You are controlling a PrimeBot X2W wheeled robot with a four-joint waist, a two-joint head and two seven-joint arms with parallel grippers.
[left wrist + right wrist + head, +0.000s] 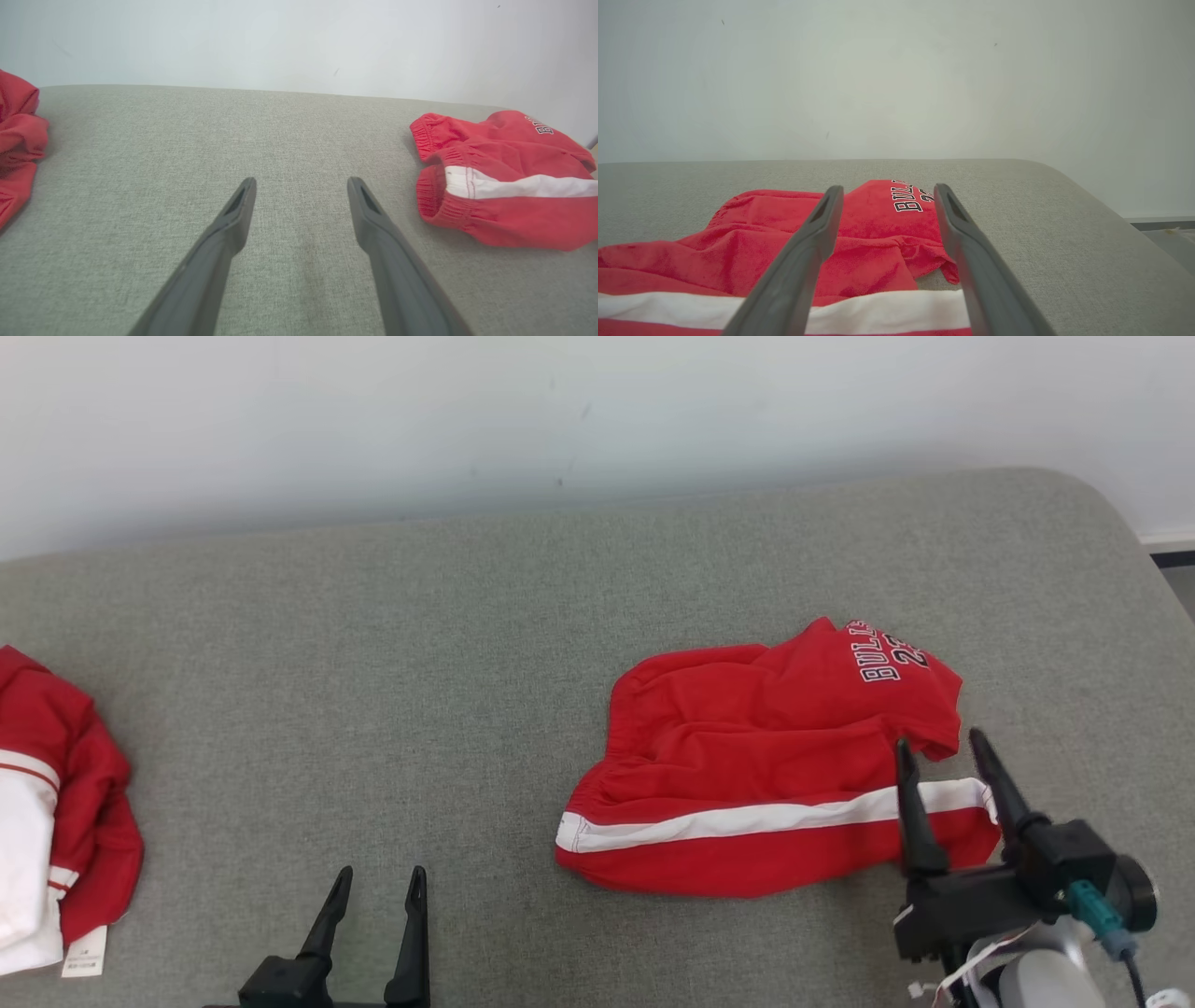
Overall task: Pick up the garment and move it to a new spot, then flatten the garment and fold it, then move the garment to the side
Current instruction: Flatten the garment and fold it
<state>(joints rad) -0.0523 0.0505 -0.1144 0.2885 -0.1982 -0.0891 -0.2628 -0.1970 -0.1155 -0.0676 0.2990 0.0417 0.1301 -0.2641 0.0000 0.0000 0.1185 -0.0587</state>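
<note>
The garment [747, 765] is a pair of red shorts with a white side stripe and "BULLS 23" lettering, lying rumpled and roughly folded on the grey padded table [373, 663], right of centre. My right gripper [943, 747] hovers open over the garment's right end, its fingers astride the white stripe with nothing between them. From the right wrist, the garment [868, 242] spreads below the open right gripper [887, 191]. My left gripper [378, 877] rests open near the front edge, well left of the garment. It [301, 182] points at bare table, the garment [504, 182] to its right.
Another red and white garment [51, 812] lies bunched at the table's left edge, also visible from the left wrist [18, 135]. A pale wall [560, 420] runs behind the table. The table's right corner [1111, 523] curves away, with floor beyond it.
</note>
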